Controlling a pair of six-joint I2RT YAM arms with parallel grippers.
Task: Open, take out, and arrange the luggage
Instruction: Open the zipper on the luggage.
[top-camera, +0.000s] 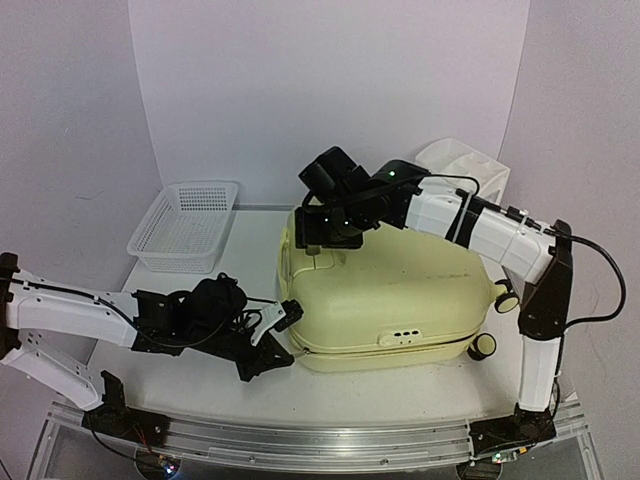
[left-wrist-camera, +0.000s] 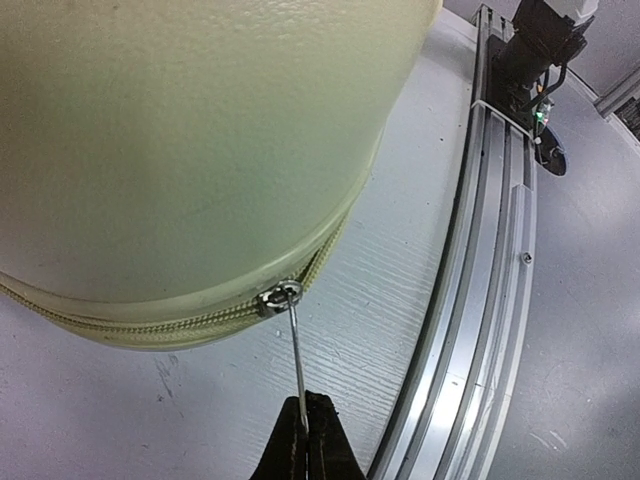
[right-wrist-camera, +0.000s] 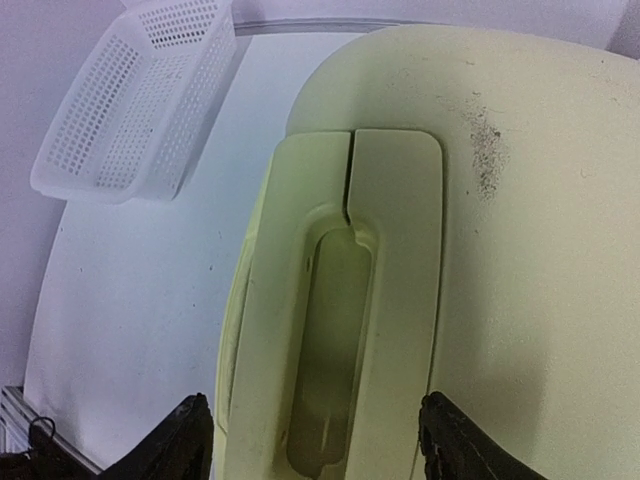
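Now pinches the zipper pull in the left gripper to unzip the luggage, with the right gripper wide astride its handle, likely steadying.

Soft, even overhead light, walls tinted lilac; faint shadow under the luggage, its shell blurry close-up, rail bowing near the edge.

Plain pale-white wall panels enclose a flat white worktop, edged in front by a silver aluminium rail; lighting is soft and even.
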